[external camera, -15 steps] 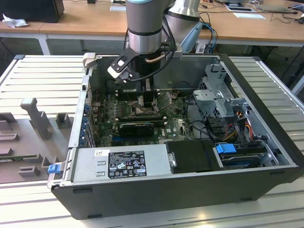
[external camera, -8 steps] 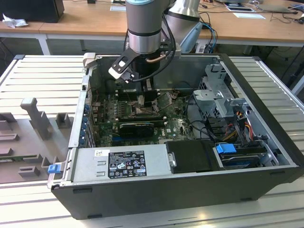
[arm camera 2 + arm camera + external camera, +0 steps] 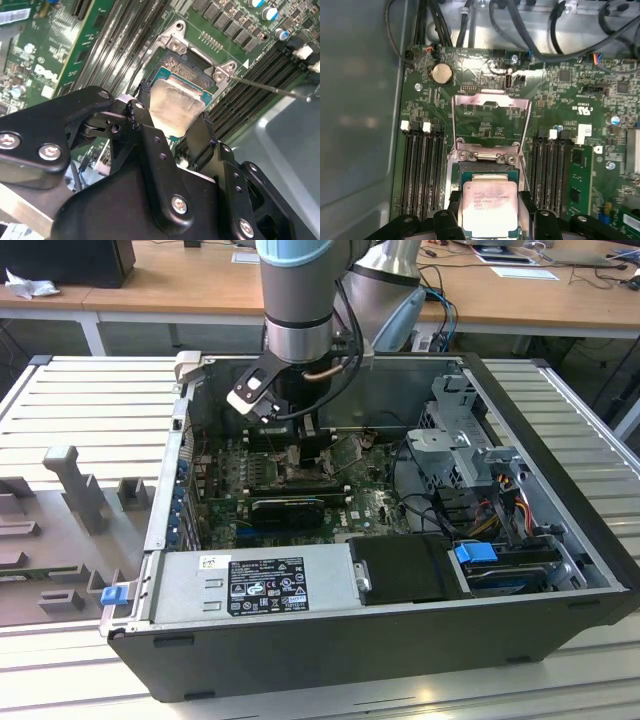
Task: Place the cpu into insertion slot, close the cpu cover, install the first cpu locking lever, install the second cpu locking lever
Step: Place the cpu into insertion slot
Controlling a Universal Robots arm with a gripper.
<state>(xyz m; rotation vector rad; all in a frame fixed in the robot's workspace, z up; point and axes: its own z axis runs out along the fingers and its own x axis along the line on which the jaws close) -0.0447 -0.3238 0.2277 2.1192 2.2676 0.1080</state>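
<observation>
The end effector [image 3: 174, 112] grips the cpu [image 3: 489, 205] by two edges over the insertion slot [image 3: 489, 169]. The cpu cover [image 3: 490, 100] stands raised, black memory slots [image 3: 422, 170] flank both sides, and faint print marks the chip.

- A long wooden desk [image 3: 170, 282] runs across the far side of the exterior view, its top pale brown and evenly lit.
- A white desk leg [image 3: 93, 337] stands below it toward the exterior view's left.
- On the desk, toward that same side, a black box [image 3: 75, 260] sits just beside a crumpled white paper [image 3: 24, 285].
- At the exterior view's right, white sheets [image 3: 522, 272] and dark cables [image 3: 600, 272] lie on the desktop.
- A ribbed, pale metal table [image 3: 85, 405] fills the foreground, with soft light along its slats.
- Grey fixture blocks [image 3: 75, 485] rest on the table at the exterior view's left.
</observation>
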